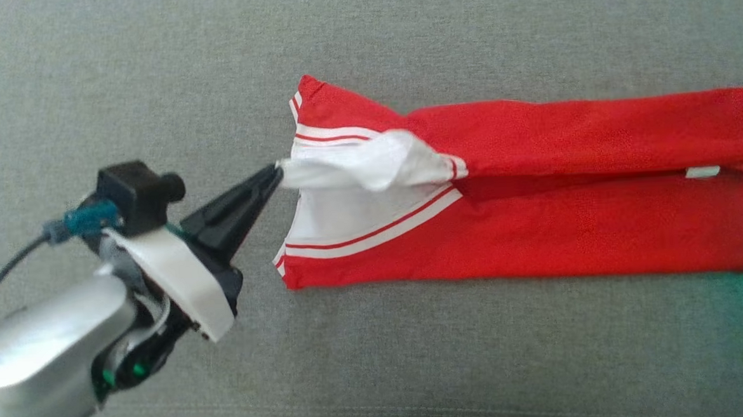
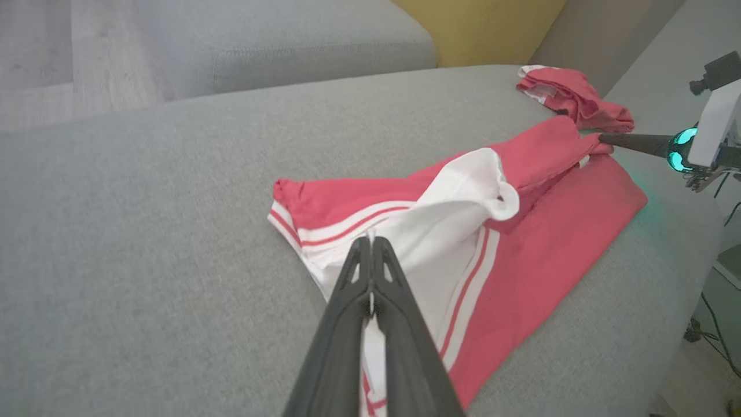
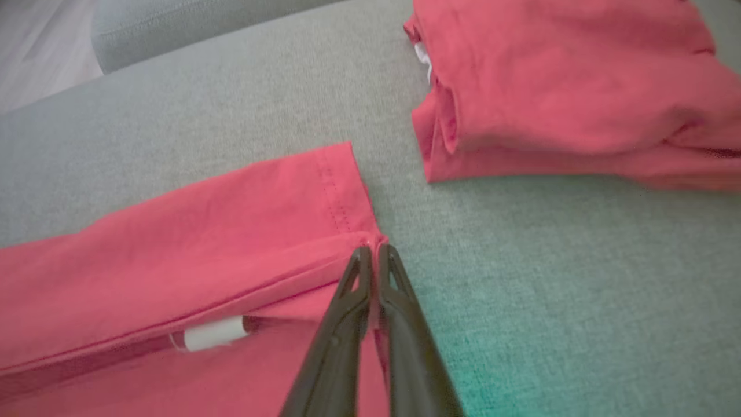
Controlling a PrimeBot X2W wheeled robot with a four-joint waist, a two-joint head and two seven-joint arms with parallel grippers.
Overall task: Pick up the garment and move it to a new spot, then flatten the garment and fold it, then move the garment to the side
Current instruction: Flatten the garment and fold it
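The garment (image 1: 538, 225) is red with white, red-striped trim and lies as a long folded strip across the grey cushion, from the middle to the right edge. My left gripper (image 1: 276, 171) is shut on a white flap at its left end; in the left wrist view, white cloth is pinched between the left gripper's (image 2: 370, 238) tips. My right gripper (image 3: 374, 249) is shut on the red hemmed corner of the garment (image 3: 202, 249) at the other end. It reaches in from the far right of the left wrist view as the right gripper (image 2: 605, 138).
A second red garment (image 3: 567, 87) lies folded on the cushion just beyond the right end; it is the folded red garment (image 2: 573, 98) in the left wrist view. A white label (image 3: 211, 335) peeks from the fold. Grey cushion (image 1: 148, 67) spreads to the left and front.
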